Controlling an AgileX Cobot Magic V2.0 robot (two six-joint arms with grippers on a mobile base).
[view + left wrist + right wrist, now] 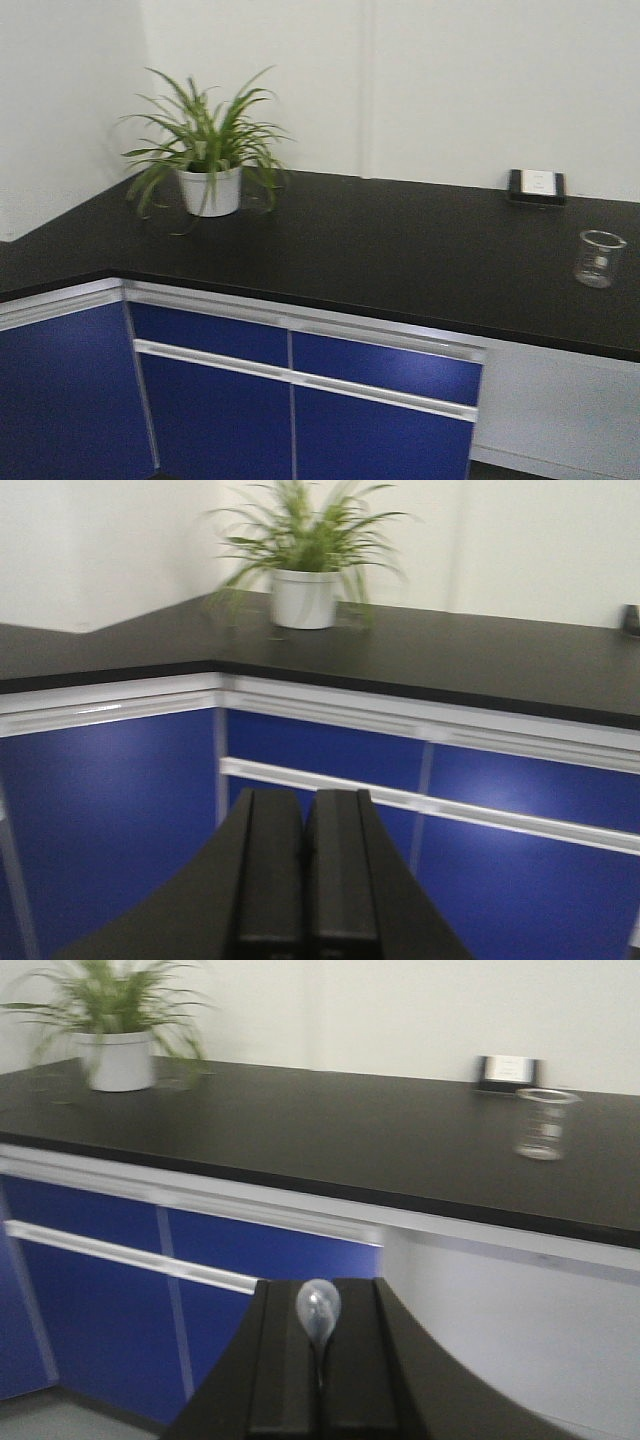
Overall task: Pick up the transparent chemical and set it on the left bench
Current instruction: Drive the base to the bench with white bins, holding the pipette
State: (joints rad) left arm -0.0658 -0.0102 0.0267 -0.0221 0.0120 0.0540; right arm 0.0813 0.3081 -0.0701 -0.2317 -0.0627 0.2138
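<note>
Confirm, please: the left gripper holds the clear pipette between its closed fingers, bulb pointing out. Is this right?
Not the left: the right gripper holds the clear pipette, as the right wrist view shows. The left gripper is shut and empty.

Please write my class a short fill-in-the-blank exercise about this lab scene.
1. The right hand grips the clear pipette, whose ____ end sticks out.
2. The plant stands in a ____ pot.
3. The glass beaker stands on the ____ worktop.
4. The left hand is ____, holding nothing.
Missing words: bulb, white, black, shut.
</note>
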